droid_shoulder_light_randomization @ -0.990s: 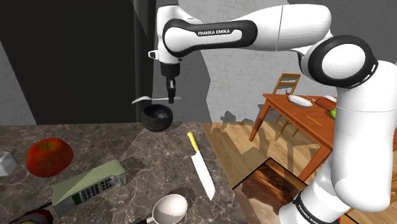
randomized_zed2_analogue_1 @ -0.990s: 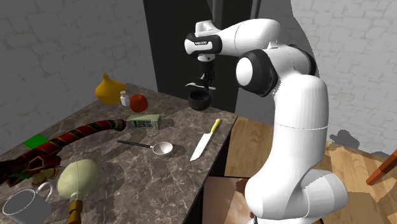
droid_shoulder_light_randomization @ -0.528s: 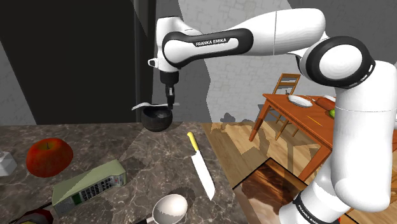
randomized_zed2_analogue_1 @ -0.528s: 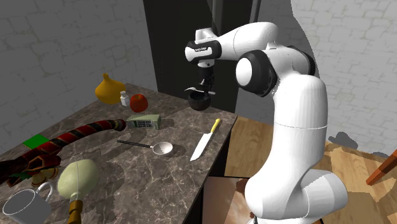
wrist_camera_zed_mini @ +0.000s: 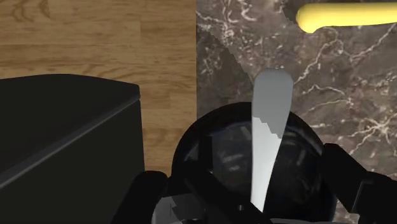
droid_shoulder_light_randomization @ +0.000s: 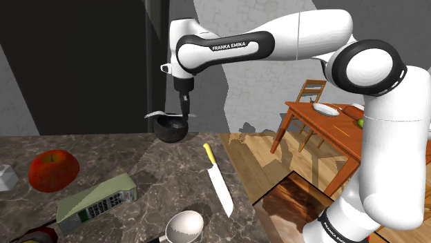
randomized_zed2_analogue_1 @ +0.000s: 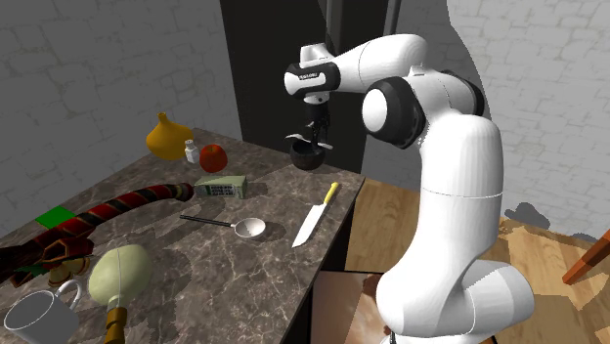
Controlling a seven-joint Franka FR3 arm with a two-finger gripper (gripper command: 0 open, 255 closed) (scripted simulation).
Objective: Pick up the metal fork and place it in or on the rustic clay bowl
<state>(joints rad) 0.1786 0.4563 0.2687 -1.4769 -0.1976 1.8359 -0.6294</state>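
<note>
- The all-black two-finger tool (droid_shoulder_light_randomization: 184,109) hangs directly above the dark, glossy round bowl (droid_shoulder_light_randomization: 170,131). Its fingers are spread, and in the wrist view neither one touches the flat grey metal fork (wrist_camera_zed_mini: 268,133) between them, so nothing is gripped.
- The fork lies level across the bowl's mouth. One end reaches past the bowl's rim, over the dark veined marble table (droid_shoulder_light_randomization: 159,172). I cannot tell whether the fork bears on the rim or sits just above it.
- The placing looks all but done; what seems left is for the tool to lift clear of the bowl.
- First risk: the fork bridges the bowl rather than lying down inside it. A small knock could pivot it on the rim and send it sliding out onto the table.
- Second risk: the fingers straddle the fork close above the bowl. If the tool rises off-vertical or swings sideways early, a finger could hook the fork or the rim and drag it along.
- Third risk: the bowl stands near the table's edge, with the wooden floor (wrist_camera_zed_mini: 95,38) just beyond the bowl. A shoved bowl or a flicked fork could go over that edge.
- The yellow-handled knife (droid_shoulder_light_randomization: 217,178) lies near the bowl on its stand side. It is out of the way of a straight rise.
</note>
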